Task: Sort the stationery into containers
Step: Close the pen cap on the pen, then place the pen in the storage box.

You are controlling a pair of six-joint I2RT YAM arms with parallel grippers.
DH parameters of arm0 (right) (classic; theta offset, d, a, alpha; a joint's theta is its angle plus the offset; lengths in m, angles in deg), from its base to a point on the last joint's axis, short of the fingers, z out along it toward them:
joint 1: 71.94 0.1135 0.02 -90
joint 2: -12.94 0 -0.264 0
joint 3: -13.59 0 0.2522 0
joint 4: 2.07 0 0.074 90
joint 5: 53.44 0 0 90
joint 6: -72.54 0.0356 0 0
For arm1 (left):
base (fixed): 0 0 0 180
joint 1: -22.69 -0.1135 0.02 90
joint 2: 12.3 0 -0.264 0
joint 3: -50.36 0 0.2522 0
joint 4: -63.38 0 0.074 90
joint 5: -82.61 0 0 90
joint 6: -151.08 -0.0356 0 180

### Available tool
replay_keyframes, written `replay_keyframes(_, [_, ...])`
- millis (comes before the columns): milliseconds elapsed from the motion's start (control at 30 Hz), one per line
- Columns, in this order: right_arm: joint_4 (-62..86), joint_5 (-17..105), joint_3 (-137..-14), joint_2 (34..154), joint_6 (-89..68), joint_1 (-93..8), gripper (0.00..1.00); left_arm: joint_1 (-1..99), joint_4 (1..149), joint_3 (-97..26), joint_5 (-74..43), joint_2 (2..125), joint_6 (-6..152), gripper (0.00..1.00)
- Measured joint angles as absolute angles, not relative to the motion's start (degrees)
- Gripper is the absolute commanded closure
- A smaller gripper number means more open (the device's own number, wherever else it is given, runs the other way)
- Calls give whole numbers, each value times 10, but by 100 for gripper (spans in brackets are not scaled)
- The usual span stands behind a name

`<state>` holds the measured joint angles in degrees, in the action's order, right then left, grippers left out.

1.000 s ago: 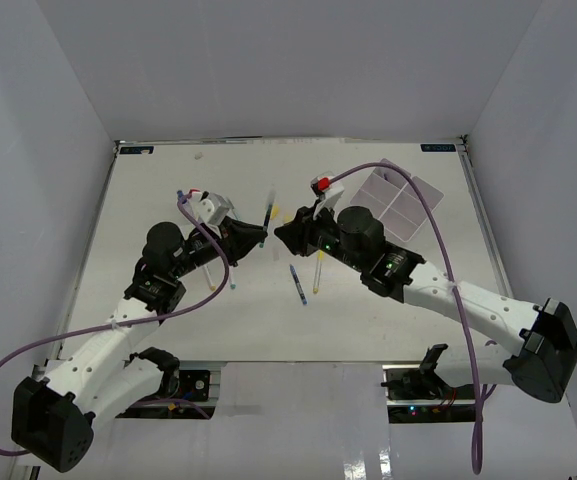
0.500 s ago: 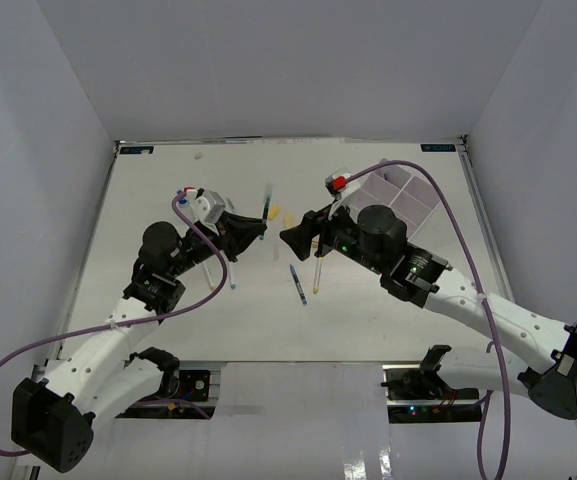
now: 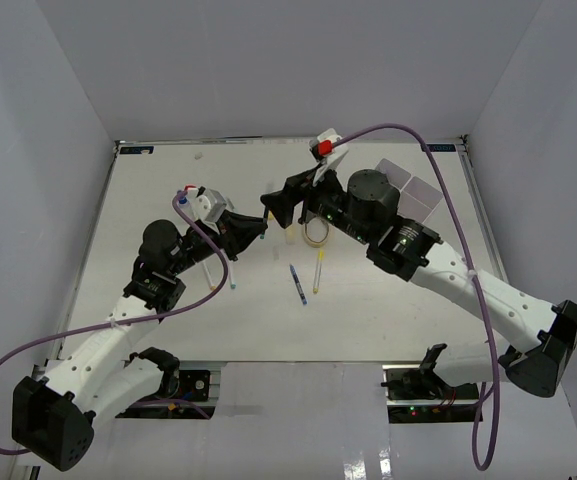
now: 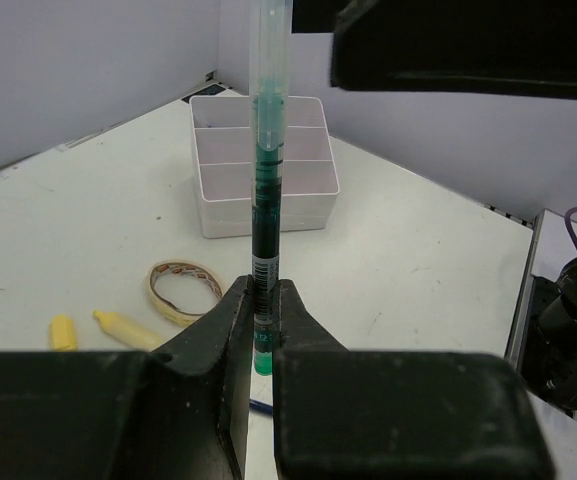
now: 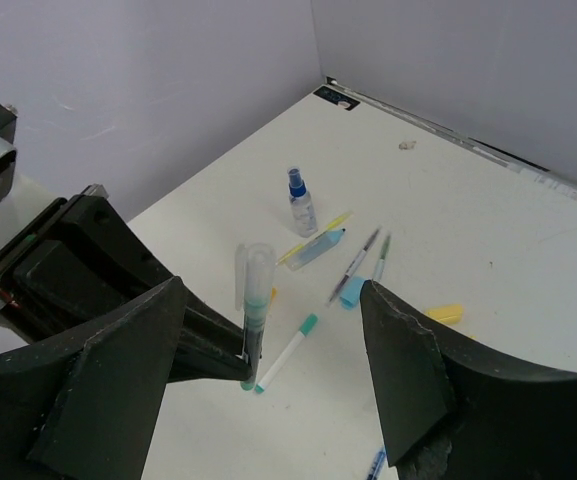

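Note:
My left gripper (image 4: 263,300) is shut on the lower end of a green pen (image 4: 266,200) with a clear cap and holds it upright above the table. In the top view it (image 3: 260,228) sits left of centre. My right gripper (image 5: 268,340) is open wide, with its jaws just short of the pen (image 5: 255,300) and not touching it. In the top view it (image 3: 271,205) is just above the left one. The white divided tray (image 4: 218,215) stands beyond, partly hidden by the right arm in the top view (image 3: 423,195).
A roll of tan tape and two yellow blocks (image 4: 63,330) lie near the tray. A blue-capped bottle (image 5: 301,205), a teal-capped marker (image 5: 288,352), a blue block (image 5: 351,292), a yellow block (image 5: 446,313) and thin pens (image 5: 360,255) lie on the table. A blue pen (image 3: 298,284) lies mid-table.
My right arm has moved up and toward the back, bringing its open gripper close to the pen. The left gripper has stayed almost still with the pen.

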<state>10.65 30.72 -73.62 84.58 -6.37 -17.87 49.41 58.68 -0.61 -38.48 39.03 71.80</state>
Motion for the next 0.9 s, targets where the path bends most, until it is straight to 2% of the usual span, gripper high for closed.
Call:
replay_keyframes(233, [110,312,-768,894,-66,-179,28,494,587,-8,-390,390,718,100])
replay_keyframes(533, [116,329,-801,907,-65,-179,42,494,587,-9,-395,390,718,100])
replay_keyframes(900, [116,341,-808,926,-61,-179,49,494,587,-10,-396,393,718,100])
